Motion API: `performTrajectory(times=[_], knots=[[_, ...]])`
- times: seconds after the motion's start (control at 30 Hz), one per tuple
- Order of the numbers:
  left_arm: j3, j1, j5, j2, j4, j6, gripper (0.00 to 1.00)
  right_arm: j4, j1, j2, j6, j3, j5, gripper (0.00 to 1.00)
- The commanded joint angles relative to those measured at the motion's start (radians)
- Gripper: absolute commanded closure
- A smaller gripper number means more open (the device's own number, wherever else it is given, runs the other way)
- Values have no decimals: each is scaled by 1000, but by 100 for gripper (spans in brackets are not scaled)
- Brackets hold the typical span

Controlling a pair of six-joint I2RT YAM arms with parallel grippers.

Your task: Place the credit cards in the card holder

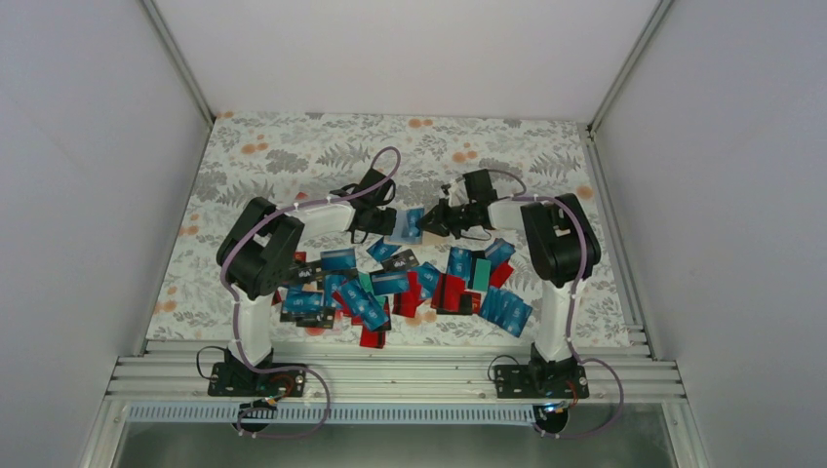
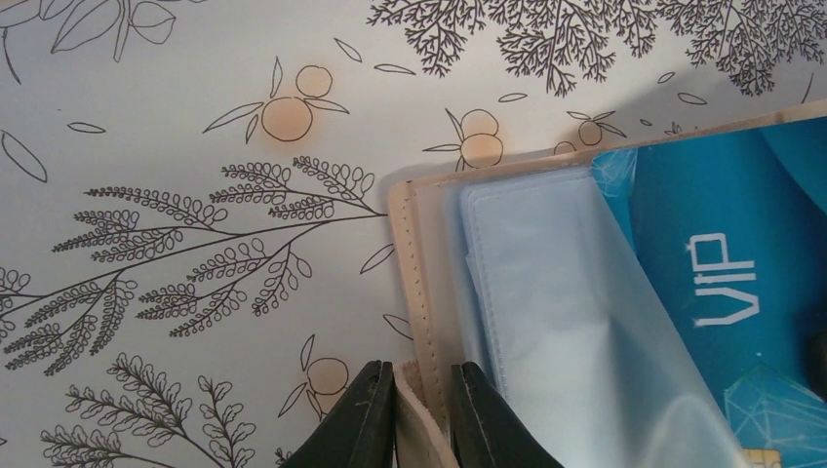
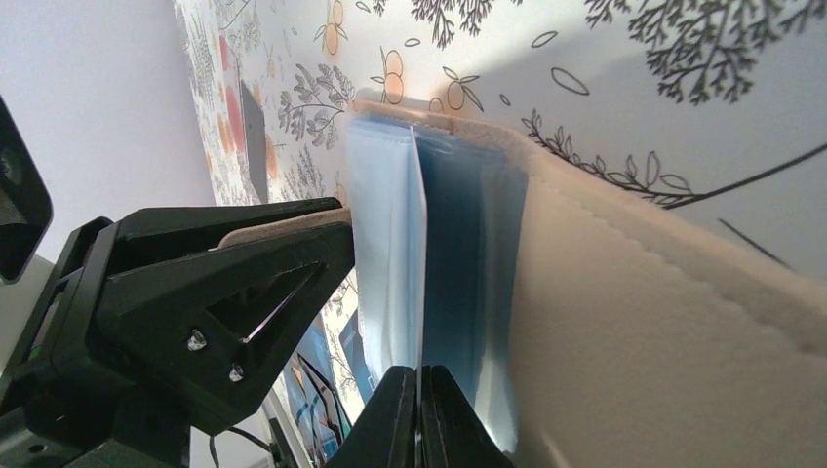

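Progress early: left gripper (image 2: 421, 378) pinches card holder (image 2: 421, 283) cover, right gripper (image 3: 419, 378) nips a blue card at the clear sleeve (image 3: 388, 244), the card (image 2: 722, 292) looks partly in, most credit cards (image 1: 390, 288) left outside.

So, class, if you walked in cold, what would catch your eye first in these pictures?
A jumble of blue, red and black credit cards lies heaped across the near half of the floral table. Just beyond it both arms meet at the open beige card holder: the left gripper pinches its stitched cover, the right gripper a blue card at a pale plastic sleeve inside.
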State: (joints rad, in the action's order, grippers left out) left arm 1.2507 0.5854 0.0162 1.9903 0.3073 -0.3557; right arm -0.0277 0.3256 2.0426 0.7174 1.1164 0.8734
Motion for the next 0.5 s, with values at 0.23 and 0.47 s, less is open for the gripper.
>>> performTrajectory(times=[0.23,0.47], knots=[[-21,4,20,12,42,-8,85,28,33,52,3,20,44,96],[-20,4,14,8,47,-2,85,-59,29,58,-95,44,71,96]])
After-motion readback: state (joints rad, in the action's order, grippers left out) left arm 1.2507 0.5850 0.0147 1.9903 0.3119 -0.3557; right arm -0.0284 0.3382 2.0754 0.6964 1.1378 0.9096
